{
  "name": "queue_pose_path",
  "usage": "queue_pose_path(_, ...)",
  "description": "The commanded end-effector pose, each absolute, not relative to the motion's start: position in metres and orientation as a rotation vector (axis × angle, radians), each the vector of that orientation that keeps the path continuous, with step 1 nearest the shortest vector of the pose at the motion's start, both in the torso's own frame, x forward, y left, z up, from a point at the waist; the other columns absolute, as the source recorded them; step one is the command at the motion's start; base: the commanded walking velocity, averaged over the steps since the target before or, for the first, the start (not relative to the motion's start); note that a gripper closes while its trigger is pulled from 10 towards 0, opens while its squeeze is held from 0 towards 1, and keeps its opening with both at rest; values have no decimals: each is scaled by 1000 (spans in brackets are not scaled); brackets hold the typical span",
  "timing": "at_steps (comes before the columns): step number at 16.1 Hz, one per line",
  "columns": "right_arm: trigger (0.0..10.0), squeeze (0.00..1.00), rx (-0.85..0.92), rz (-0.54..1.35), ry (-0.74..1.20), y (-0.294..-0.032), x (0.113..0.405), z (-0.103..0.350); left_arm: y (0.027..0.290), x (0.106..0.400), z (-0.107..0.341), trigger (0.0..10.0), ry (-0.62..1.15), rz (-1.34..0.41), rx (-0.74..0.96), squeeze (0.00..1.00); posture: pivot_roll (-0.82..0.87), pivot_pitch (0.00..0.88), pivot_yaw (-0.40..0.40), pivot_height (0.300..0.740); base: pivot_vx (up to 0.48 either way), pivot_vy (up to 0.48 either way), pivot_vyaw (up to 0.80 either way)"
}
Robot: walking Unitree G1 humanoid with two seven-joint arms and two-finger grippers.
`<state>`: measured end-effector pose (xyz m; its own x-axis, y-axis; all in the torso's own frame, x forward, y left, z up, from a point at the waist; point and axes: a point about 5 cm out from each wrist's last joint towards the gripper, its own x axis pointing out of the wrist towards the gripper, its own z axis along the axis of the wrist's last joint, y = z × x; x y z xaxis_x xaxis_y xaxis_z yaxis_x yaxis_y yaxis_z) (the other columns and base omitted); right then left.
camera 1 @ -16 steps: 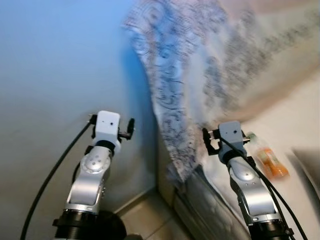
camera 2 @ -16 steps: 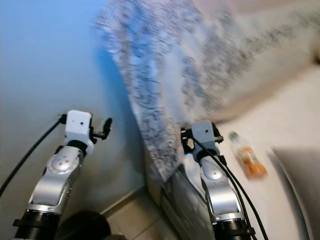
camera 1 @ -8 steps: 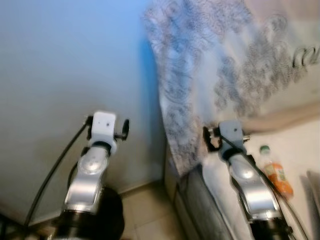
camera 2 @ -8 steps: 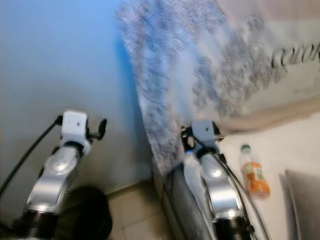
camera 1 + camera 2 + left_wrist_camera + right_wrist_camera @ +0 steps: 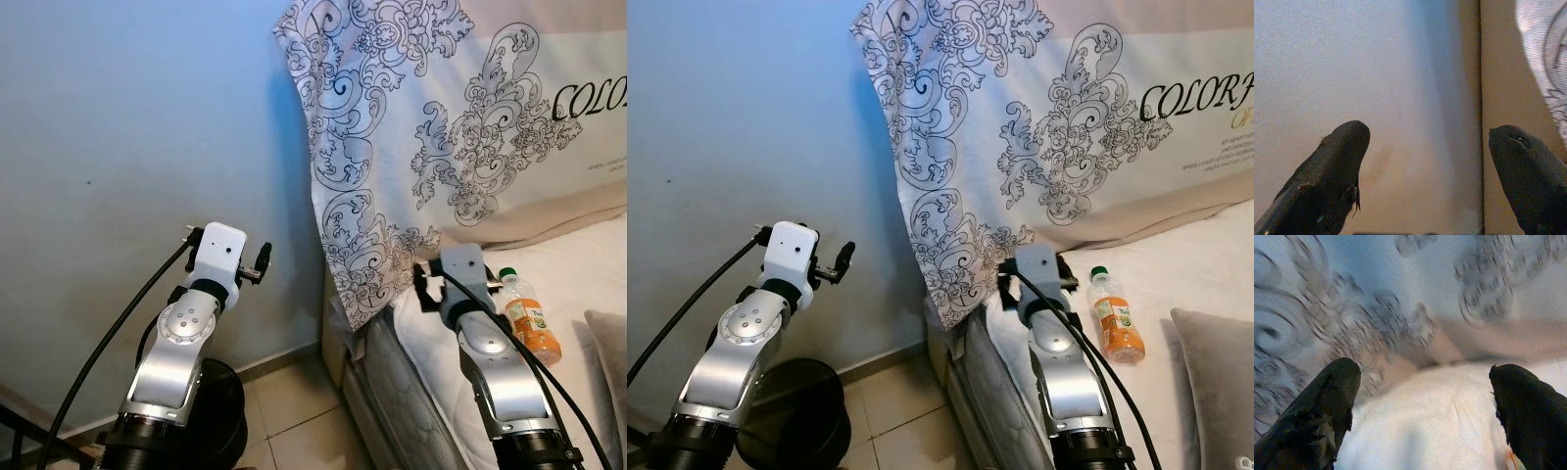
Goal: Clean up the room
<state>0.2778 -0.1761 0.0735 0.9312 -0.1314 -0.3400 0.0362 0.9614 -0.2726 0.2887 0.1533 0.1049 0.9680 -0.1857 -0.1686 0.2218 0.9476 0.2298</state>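
Orange bottle (image 5: 528,321), green cap, lying on white bed (image 5: 578,284)

head pair downward, sharing bed (image 5: 588,264), wrists close

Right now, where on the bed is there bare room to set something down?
Bare white mattress lies between the orange bottle and the patterned pillow behind it. It is tighter nearer the robot, where the grey cushion and the right gripper close in on the bottle.

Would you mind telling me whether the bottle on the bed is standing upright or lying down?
Lying down. The bottle rests on its side on the white sheet, its green cap toward the patterned pillow.
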Motion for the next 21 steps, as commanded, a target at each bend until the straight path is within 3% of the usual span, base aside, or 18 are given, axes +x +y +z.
queue_pose_path(1,10000,0,-271,-147,406,-187,274,71,155,287,106,10000,152,-221,242,0,-4,0,40,740,0,0,0)
queue_pose_path(2,10000,392,-277,-151,426,-193,276,70,154,283,100,10000,181,-286,266,0,-8,0,48,740,0,0,0)
queue_pose_path(3,10000,902,-287,-143,437,-196,279,70,153,281,96,10000,198,-327,282,0,-9,0,50,740,0,0,0)
queue_pose_path(4,10000,1000,-300,-123,454,-202,285,71,151,280,94,10000,216,-395,298,0,-12,0,53,740,0,0,0)
queue_pose_path(6,10000,1000,-346,-96,493,-217,299,76,148,279,94,10000,229,-502,310,0,-18,0,53,740,0,0,0)
queue_pose_path(9,10000,1000,-410,-132,604,-266,313,88,142,273,97,10000,241,-681,305,0,-21,0,18,740,0,0,0)
queue_pose_path(13,10000,1000,-357,-94,766,-292,311,78,133,268,98,10000,251,-816,336,0,-22,0,0,740,0,0,0)
queue_pose_path(14,10000,0,-351,-92,800,-299,310,76,132,268,99,10000,253,-833,337,0,-23,0,0,740,0,0,0)
queue_pose_path(20,10000,0,-263,-129,963,-321,289,52,131,260,102,10000,287,-943,307,0,-13,0,-16,740,0,0,0)
queue_pose_path(21,4353,0,-217,-141,975,-321,285,46,130,259,102,10000,291,-954,307,0,-13,0,-16,740,0,0,0)
